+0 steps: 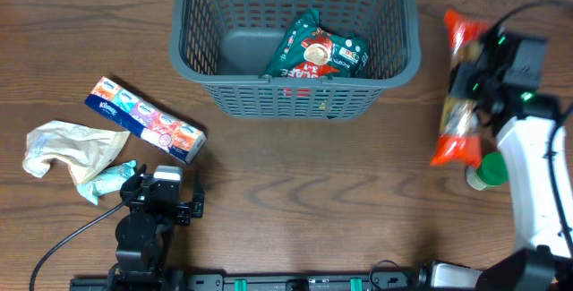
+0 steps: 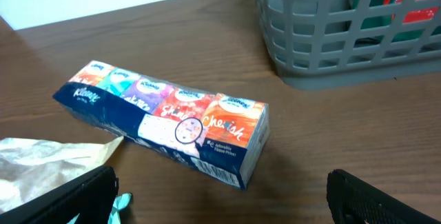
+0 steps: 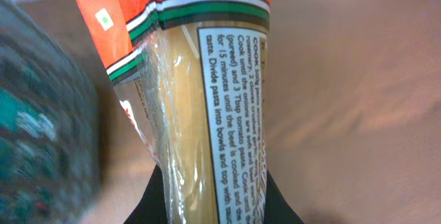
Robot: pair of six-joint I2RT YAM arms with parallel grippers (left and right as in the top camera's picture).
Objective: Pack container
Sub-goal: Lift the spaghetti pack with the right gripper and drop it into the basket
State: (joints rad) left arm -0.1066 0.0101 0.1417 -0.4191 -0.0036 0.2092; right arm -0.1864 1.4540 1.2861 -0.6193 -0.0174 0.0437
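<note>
Your container (image 1: 235, 80) sits at the far middle of the table, with a green snack packet (image 1: 318, 54) on the right of its floor and the left part bare. Your right gripper (image 3: 213, 200) pinches a pasta packet (image 1: 458, 103) beside but clear of the container's right rim. Your left gripper (image 2: 220, 189), fingers spread, hangs near left, just short of a tissue pack (image 2: 165, 117), with open tabletop up to the container's near wall.

- Overhead stares straight down, whole brown wooden table (image 1: 295, 192) in frame.
- Left wrist looks low and forward, near the long multicoloured tissue pack (image 2: 165, 117) and dark grey slotted plastic basket (image 2: 331, 72); overhead shares both.
- Right wrist: tight on the orange-and-clear plastic pasta bag (image 3: 207, 114).
</note>
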